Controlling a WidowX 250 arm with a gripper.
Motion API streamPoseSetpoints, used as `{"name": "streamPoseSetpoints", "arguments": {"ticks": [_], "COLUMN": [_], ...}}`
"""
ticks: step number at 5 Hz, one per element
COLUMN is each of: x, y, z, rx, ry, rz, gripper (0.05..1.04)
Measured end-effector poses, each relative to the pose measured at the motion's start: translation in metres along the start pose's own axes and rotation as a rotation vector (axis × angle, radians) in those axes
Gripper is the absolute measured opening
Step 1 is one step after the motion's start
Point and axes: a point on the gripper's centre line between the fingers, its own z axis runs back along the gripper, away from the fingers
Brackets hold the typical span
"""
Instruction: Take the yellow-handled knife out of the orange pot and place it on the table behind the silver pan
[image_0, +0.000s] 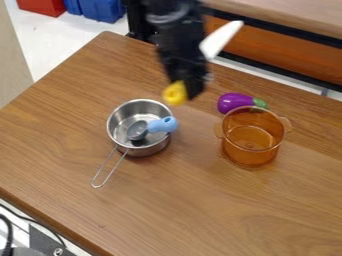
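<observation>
Two pots stand on a brown wooden table (194, 210), with dark cables (8, 235) on the floor past its near left edge. Left of centre is a steel pot (152, 148), upright, its long wire handle (108, 171) running towards the near left. In it lies a grey scoop (137, 130), bowl down inside and light blue handle (163, 125) reaching over the pot's right side. To the right stands a clear orange pot (249, 154), upright, with a small handle on each side. Just beyond its rim, slightly left, lies a purple toy eggplant (235, 102), green end pointing right. The black gripper (186, 94) hangs over the table beyond the steel pot and a little to its right. It is closed on a yellow and white utensil (175, 93), yellow end low on the left, white blade-like end up on the right; blur hides the exact finger gap. Beyond the table are a wooden surface (287, 12) with a black rail (280, 34) at far right, and blue (101, 10) and red boxes (41, 6) at far left.
</observation>
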Motion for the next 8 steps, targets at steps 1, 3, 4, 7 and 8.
{"name": "streamPoseSetpoints", "arguments": {"ticks": [1,3,4,7,8], "x": [-0.018,-0.013,-0.006,0.024,0.029], "y": [0.040,0.112,0.123,0.118,0.125], "z": [0.004,-0.027,-0.037,-0.085,-0.086], "rx": [0.007,0.156,0.169,0.238,0.224], "ry": [0.044,0.182,0.214,0.326,0.326], "rz": [0.030,-0.119,-0.175,-0.240,-0.226], "gripper": [0.418,0.419,0.419,0.419,0.419]}}
